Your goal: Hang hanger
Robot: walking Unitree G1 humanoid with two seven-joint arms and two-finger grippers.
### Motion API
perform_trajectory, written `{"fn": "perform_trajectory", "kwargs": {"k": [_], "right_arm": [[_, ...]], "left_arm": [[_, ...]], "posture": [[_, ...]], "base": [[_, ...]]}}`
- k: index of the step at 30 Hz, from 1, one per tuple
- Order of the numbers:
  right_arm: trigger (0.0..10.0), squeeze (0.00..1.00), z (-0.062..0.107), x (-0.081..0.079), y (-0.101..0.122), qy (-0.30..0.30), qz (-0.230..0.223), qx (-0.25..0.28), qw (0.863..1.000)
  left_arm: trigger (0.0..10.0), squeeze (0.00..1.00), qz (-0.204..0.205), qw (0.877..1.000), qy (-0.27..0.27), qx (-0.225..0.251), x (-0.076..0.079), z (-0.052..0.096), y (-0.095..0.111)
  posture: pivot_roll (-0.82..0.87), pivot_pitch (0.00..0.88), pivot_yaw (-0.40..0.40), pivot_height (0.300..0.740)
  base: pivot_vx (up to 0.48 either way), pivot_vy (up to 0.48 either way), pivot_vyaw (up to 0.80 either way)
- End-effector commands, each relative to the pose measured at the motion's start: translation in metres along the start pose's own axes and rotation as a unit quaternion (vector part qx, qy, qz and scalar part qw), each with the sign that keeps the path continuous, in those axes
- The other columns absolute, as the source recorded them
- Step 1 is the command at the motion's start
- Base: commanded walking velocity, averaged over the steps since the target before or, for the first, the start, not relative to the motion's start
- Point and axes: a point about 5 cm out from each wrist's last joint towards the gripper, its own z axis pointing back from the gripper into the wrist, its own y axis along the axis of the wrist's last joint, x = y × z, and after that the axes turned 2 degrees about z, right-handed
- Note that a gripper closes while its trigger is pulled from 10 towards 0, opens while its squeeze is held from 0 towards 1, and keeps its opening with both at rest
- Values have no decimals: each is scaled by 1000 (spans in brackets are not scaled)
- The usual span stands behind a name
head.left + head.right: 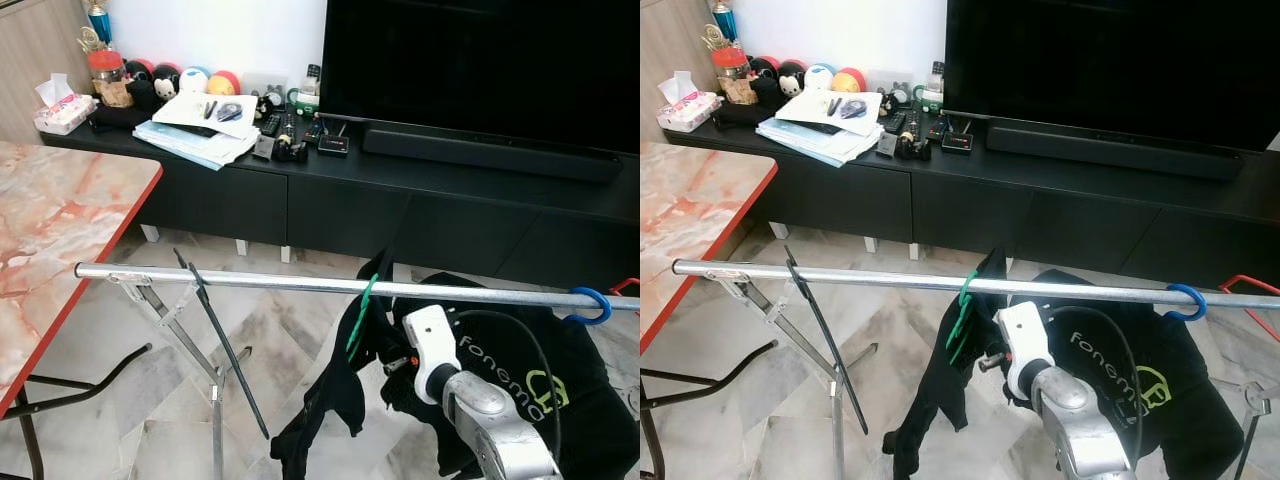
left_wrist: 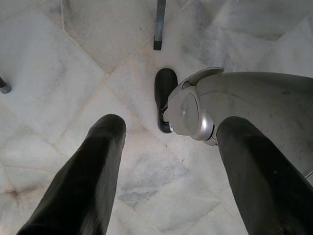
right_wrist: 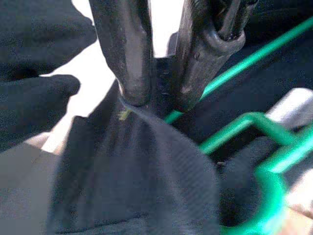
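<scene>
The right gripper point(image 3: 159, 83) has its two black fingers pinched narrow on a fold of the black cloth garment point(image 3: 132, 171), right beside the thin green plastic hanger point(image 3: 254, 147) that carries it. In the head views the green hanger's hook point(image 1: 962, 305) lies over the long silver metal rail point(image 1: 890, 281) of the folding drying rack, with the garment drooping below it toward the marble floor point(image 1: 300, 330). The hanging step looks almost finished: the hook seems seated, so the next move calls for opening the fingers and drawing the arm back without dragging the cloth or lifting the hook off the rail. The left gripper point(image 2: 166, 161) hangs idle over the floor, fingers spread wide with nothing between them.

A second black shirt on the rail, under a blue hook point(image 1: 1185, 300), bears white letters that read roughly "fonema" point(image 1: 1105, 358); the last letters are unclear.
</scene>
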Motion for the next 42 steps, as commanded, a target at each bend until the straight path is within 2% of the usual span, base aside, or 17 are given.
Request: {"fn": "perform_trajectory", "kwargs": {"k": [1,5,7,17,19,24,26,28,33,34,36,37,38,42], "right_arm": [[10000,0,2,11,-3,-30,3,-6,1000],[10000,0,2,27,-7,-97,29,-19,995],[10000,0,4,34,-4,-129,35,-9,991],[10000,0,7,25,2,-101,13,24,995],[10000,0,16,23,7,-97,-10,46,994],[10000,0,20,21,10,-89,-26,58,994],[10000,0,23,18,11,-75,-41,63,994],[10000,0,34,11,14,-28,-54,57,997],[10000,0,41,1,16,22,-62,46,997],[10000,0,43,-7,22,61,-81,53,993],[10000,0,43,-7,22,61,-81,53,993],[10000,0,42,-20,27,122,-92,57,987],[10000,0,40,-24,28,134,-92,55,985],[10000,0,34,-26,24,137,-91,42,985]], "left_arm": [[10000,0,6,1000,-2,-22,-1,2,-11],[10000,0,6,1000,-2,-22,-1,2,-10],[10000,0,6,1000,-2,-22,-1,2,-10],[10000,0,5,1000,-2,-22,-2,2,-10],[10000,0,5,1000,-3,-23,-1,2,-10],[10000,0,5,1000,-3,-23,-1,2,-10],[10000,0,5,1000,-3,-23,-1,2,-9],[10000,0,4,1000,-5,-24,-1,2,-9],[10000,0,4,1000,-7,-25,0,2,-9],[10000,0,3,1000,-7,-25,0,2,-9],[10000,0,3,1000,-7,-25,0,2,-9],[10000,0,4,1000,-8,-24,0,1,-8],[10000,0,5,1000,-8,-24,0,1,-8],[10000,0,7,1000,-7,-23,1,1,-8]], "posture": [[99,121,-54,740],[101,124,-54,740],[100,126,-53,740],[93,129,-51,740],[90,129,-53,740],[89,130,-53,740],[85,130,-54,740],[78,131,-55,740],[70,131,-55,740],[67,130,-56,740],[67,130,-56,740],[78,126,-61,740],[79,125,-61,740],[81,126,-63,740]], "base": [[0,0,0],[0,0,0],[0,0,0],[0,0,0],[0,0,0],[0,0,0],[0,0,0],[0,0,0],[0,0,0],[0,0,0],[0,0,0],[0,0,0],[0,0,0],[0,0,0]]}}
